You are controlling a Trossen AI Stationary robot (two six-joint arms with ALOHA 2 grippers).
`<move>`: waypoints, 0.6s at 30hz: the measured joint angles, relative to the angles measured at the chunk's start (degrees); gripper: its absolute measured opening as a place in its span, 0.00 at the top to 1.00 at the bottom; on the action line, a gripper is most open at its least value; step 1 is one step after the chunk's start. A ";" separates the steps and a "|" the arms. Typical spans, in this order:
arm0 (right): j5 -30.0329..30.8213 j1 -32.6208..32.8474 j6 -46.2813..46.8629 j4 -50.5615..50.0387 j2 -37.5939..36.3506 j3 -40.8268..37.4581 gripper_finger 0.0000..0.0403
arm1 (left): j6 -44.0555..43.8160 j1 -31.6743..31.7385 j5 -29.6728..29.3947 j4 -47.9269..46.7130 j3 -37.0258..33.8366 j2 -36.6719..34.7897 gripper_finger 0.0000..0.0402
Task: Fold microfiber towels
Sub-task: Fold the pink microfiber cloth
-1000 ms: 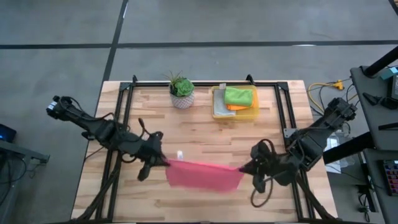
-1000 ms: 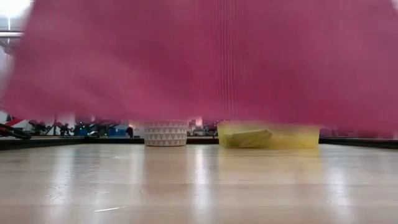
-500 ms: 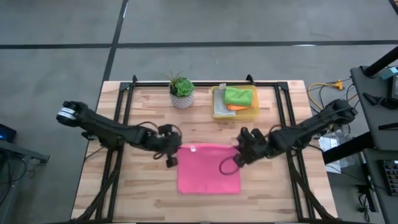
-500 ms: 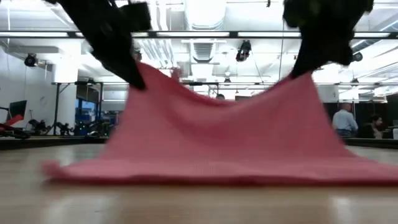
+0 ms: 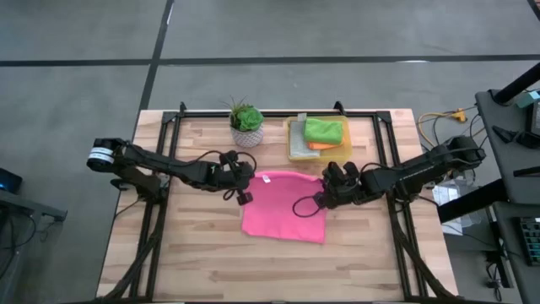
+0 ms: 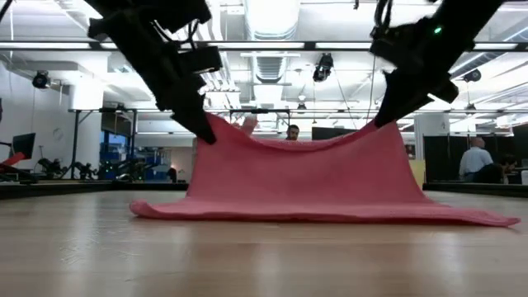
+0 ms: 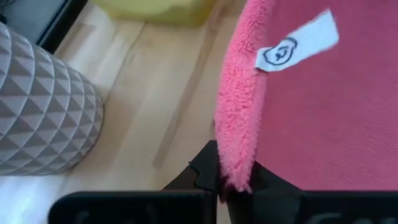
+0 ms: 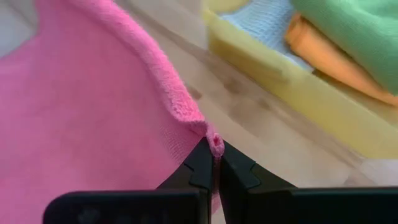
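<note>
The hot pink towel lies spread on the wooden table, its near edge flat on the wood and its far edge raised. My left gripper is shut on the far left corner. My right gripper is shut on the far right corner. Between the two, the far edge sags a little. A white tag sits near the left corner. The green, orange and light grey towels lie stacked in the yellow bin. My left gripper pinches the pink towel's far left corner between its two fingers, slanting down from the table's left. The corner is lifted off the table and the cloth slopes down from it to the wood. My right gripper pinches the far right corner between its two fingers, slanting down from the table's right. That corner is also held up, with the cloth falling away to the table.
A small plant in a white patterned pot stands at the back, just beyond my left gripper. The yellow bin stands close beyond my right gripper. A black frame runs along the far and side edges. Bare wood lies near the front edge.
Both grippers have gone down and toward the far edge, still shut on the corners. The pink towel, first hanging clear near the front edge, has been laid down and drawn toward the far edge. Its near part now lies flat, and only the far edge stays up.
</note>
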 joint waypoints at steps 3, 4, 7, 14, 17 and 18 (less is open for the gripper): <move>1.98 3.82 1.21 1.03 0.01 -0.13 0.98 | -0.05 -2.27 0.87 0.46 -1.60 -1.24 1.00; 2.73 5.28 1.23 2.33 0.02 -0.39 0.98 | -0.06 -3.28 1.16 0.94 -2.29 -1.56 1.00; 3.89 9.94 1.26 5.85 0.10 -1.68 0.98 | -0.08 -6.66 1.65 2.74 -4.71 -2.48 1.00; 3.43 18.67 10.45 8.42 2.90 -5.04 0.98 | -0.25 -13.92 5.99 8.64 -9.20 -2.39 1.00; 2.67 20.64 13.84 9.43 5.00 -5.67 0.98 | -0.64 -15.29 7.60 12.61 -10.95 -1.75 1.00; 2.09 21.02 14.38 9.98 5.84 -5.74 0.98 | -1.43 -15.43 7.75 13.89 -11.55 -1.56 1.00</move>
